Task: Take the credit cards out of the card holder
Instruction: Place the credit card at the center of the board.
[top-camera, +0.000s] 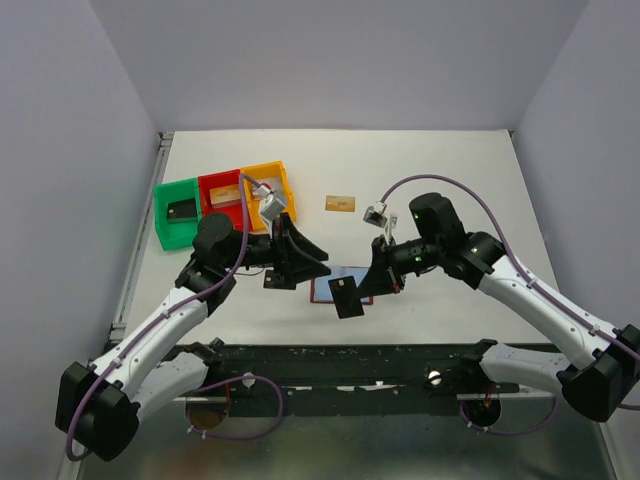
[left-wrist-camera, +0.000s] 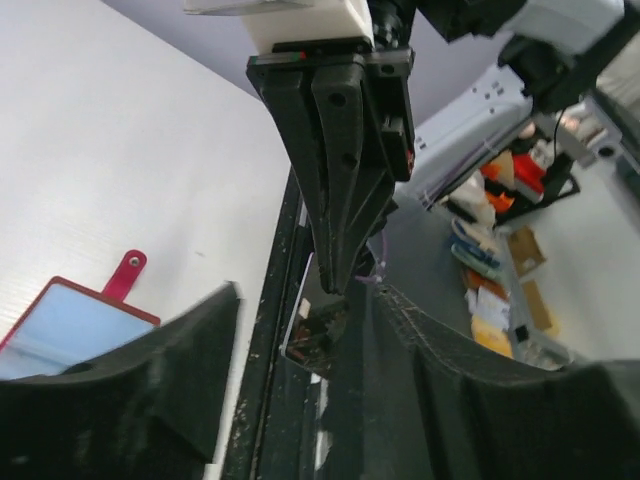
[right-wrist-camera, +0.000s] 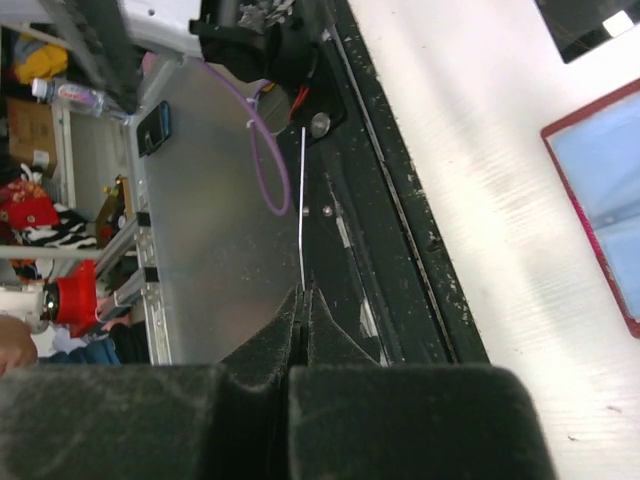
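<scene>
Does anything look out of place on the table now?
One gold-orange card lies alone on the table, right of the yellow tray, while a black card sits inside the green tray.

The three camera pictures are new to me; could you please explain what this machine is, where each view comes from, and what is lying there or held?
This is a robot with two arms bolted at the table's near edge. The overhead view looks down on both; the other two views come from a camera on each wrist. On the table lie the open card holder, a gold card, a green tray, a red tray and a yellow tray. The right gripper pinches a black card, seen edge-on in its own wrist view. The left gripper is open and holds nothing.
</scene>
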